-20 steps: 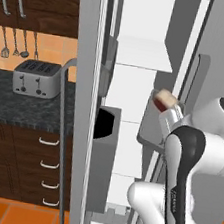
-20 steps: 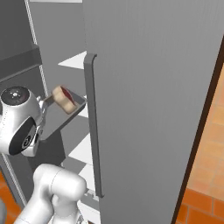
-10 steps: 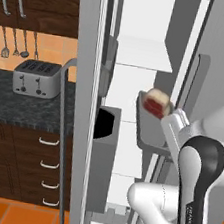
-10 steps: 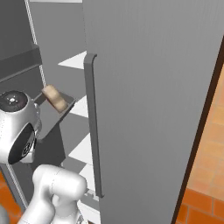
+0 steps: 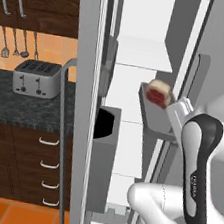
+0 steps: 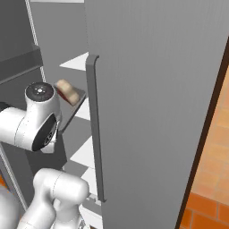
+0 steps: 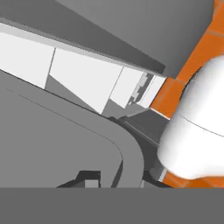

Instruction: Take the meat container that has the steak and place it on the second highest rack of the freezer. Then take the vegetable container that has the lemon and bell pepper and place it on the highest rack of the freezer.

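Toaster: it stands on the dark counter at the far left, well apart from the work.
Freezer: the door is open and the white shelves show inside; the long door handle is near the arm in the right base view.
Tray: it is in the air in front of the shelves, tilted, not on any rack.
Steak: it lies at the tray's upper end, against the rim.
Gripper: the fingers are closed on the tray's edge.
Risk: the tilt looks steep, so the steak could slide out. The tray could also hit a shelf edge or the door while going in, or end up on the wrong rack.
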Controlling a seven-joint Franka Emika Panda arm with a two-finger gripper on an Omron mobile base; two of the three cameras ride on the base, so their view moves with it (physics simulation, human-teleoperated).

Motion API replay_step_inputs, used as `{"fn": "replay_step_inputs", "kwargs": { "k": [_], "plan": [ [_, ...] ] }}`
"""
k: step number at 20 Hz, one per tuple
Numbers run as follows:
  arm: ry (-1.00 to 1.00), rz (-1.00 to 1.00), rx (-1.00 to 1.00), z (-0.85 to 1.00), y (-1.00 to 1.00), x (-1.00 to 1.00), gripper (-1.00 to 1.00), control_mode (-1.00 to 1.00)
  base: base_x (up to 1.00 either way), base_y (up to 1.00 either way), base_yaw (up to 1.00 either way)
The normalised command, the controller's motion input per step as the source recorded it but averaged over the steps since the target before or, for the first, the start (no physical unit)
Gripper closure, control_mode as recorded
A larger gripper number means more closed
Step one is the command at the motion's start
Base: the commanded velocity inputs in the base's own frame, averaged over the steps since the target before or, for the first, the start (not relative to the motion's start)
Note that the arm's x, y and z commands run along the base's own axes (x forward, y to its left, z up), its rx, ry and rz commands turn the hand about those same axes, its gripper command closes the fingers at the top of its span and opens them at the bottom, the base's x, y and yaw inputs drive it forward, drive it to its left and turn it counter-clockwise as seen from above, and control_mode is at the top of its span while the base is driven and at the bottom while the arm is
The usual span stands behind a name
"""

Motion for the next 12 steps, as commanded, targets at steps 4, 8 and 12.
{"fn": "replay_step_inputs", "kwargs": {
  "k": [4, 8, 12],
  "plan": [
    [0.01, 0.0, -0.03, 0.0, -0.06, 0.35, 1.0, -1.0, 0.0, 0.0, 0.0],
    [0.03, -0.1, -0.02, -0.21, -0.02, 0.41, 1.0, -1.0, 0.0, 0.0, 0.0],
    [0.02, -0.15, -0.02, -0.42, 0.0, 0.57, 1.0, -1.0, 0.0, 0.0, 0.0]
  ]
}}
